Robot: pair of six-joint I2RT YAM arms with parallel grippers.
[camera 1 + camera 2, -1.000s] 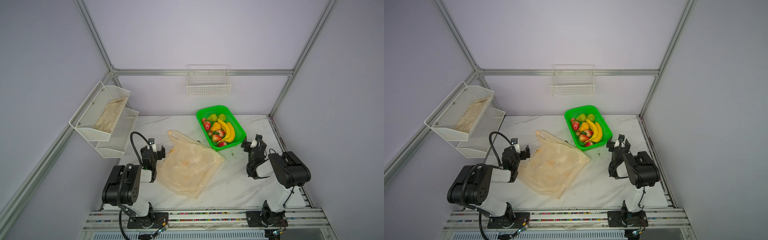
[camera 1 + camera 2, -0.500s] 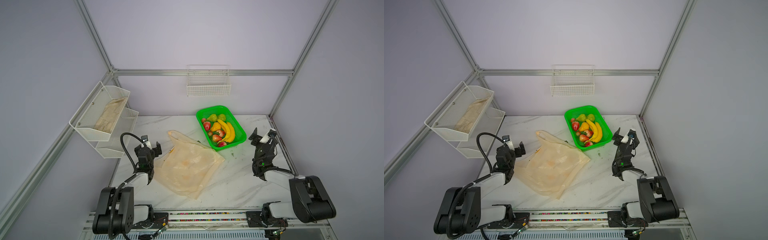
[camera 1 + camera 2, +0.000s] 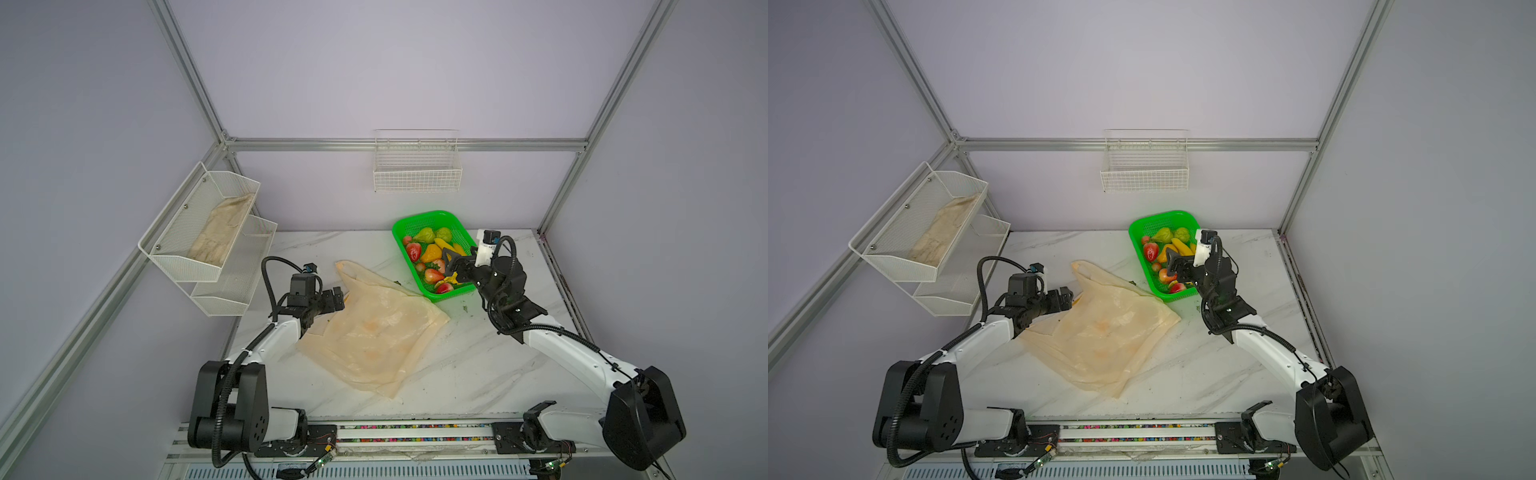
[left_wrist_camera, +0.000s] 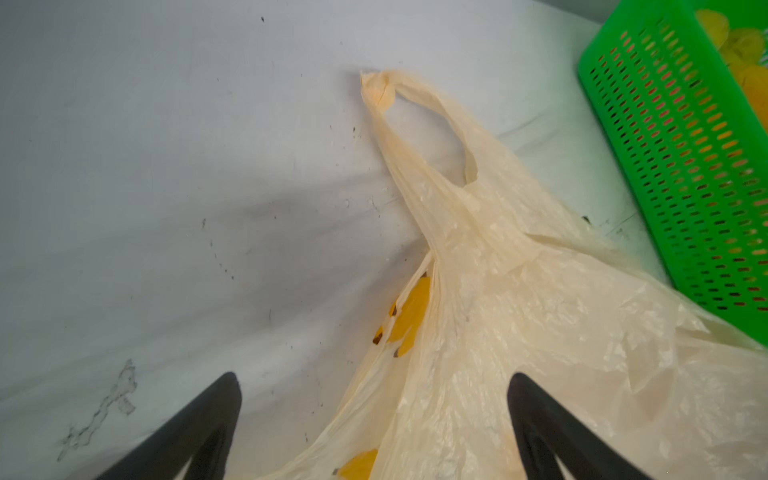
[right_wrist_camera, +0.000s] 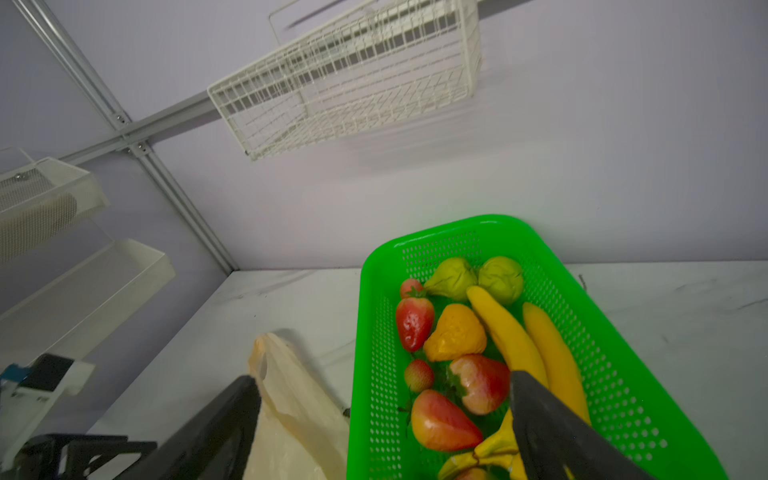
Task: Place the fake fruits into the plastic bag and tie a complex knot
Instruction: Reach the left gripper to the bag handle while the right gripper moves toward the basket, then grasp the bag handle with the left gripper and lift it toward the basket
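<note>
On the left wall we see a white two-tier mesh rack (image 3: pixel 208 245) with a folded cream sheet (image 3: pixel 220 232) in its upper tier. Next comes the left hand (image 3: pixel 338 297), low at the left edge of the plastic bag (image 3: pixel 374 332). Its jaws stand wide apart. In the left wrist view one finger (image 4: pixel 216 407) is over bare table (image 4: pixel 166 208) and the other is over the bag's film. We cannot tell whether either one touches.

The bag lies flat and crumpled on the marble table, in the middle, and looks empty. One loop handle (image 4: pixel 415 124) stretches toward the back wall, untied. A yellow banana print (image 4: pixel 409 316) shows through the film near the hand. The bag's far right corner reaches the green mesh basket (image 3: pixel 428 213), which stands at the back of the table, right of centre.

All the fake fruits are in that basket: two green pears (image 5: pixel 451 278), an orange pear (image 5: pixel 455 332), red strawberries (image 5: pixel 413 322) and a banana bunch (image 5: pixel 507 332).

The right hand (image 3: pixel 451 266) hangs over the basket's near end with its jaws spread wide and grips nothing. In the right wrist view one finger (image 5: pixel 552 424) covers the banana stems.
</note>
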